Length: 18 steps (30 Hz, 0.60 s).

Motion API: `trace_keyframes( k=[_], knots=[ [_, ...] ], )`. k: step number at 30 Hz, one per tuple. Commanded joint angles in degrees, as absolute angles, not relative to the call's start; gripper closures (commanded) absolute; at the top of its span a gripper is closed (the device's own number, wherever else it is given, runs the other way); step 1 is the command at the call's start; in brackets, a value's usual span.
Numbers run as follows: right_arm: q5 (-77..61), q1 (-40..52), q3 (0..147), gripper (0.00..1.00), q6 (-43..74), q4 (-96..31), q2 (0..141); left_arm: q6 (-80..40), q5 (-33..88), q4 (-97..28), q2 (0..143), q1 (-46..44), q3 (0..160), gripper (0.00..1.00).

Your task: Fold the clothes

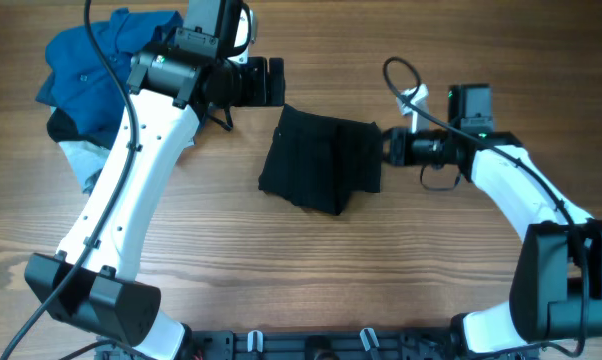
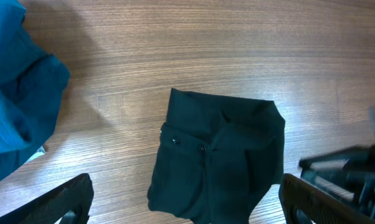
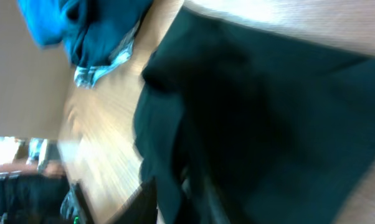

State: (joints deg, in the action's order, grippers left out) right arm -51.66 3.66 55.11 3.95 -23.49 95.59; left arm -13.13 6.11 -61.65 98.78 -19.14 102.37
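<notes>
1. While the shirt [image 1: 321,160] is lying as a compact, roughly square bundle in the middle of the tabletop [image 1: 281,270], it is sitting well apart from the blue polo [image 1: 101,60] heaped at the far left corner.
2. The left claw [image 1: 271,82] is hovering just beyond the bundle's upper left corner, with its jaws standing wide and carrying nothing.
3. The right claw [image 1: 385,148] is hovering just off the bundle's right edge. Its own camera is showing blurred black cloth close up, but it is neither pinching fabric nor touching it.
4. The cloth is looking light, limp and soft, so it is likely going to sag from any single pinch. The stacked layers may well be sliding over one another as it is lifted. Nothing about it is looking fragile (the tiny buttons [image 2: 175,141] are the only hard bits).
5. A good hold is looking like a low pinch on a folded edge or corner, catching every layer at once. Two claws taking neighbouring corners of one edge should be keeping the fold square. The lower right of the bundle, where the layers are bulging unevenly, is looking like the worst place to grab.
</notes>
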Motion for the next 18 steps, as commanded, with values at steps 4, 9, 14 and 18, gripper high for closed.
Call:
trace_keyframes(
  k=[4, 9, 14, 18],
  knots=[
    [-36.67, 18.2, 54.5, 0.33, 8.47, -21.71, 96.07, -12.23, 5.45, -62.0, 99.35, -18.83, 102.43, 0.01],
    [-32.12, 20.01, 54.5, 0.42, 11.64, -14.81, 98.28, -12.23, 5.45, -63.44, 99.33, -17.78, 102.43, 0.0],
    [-29.74, 19.97, 54.5, 0.57, 9.98, -14.98, 98.91, -12.23, 5.45, -63.46, 99.33, -17.72, 102.43, 0.01],
    [-29.61, 19.97, 54.5, 0.57, 10.13, -14.11, 99.85, -12.21, 5.45, -63.0, 99.33, -17.72, 102.43, 0.0]
  ],
)
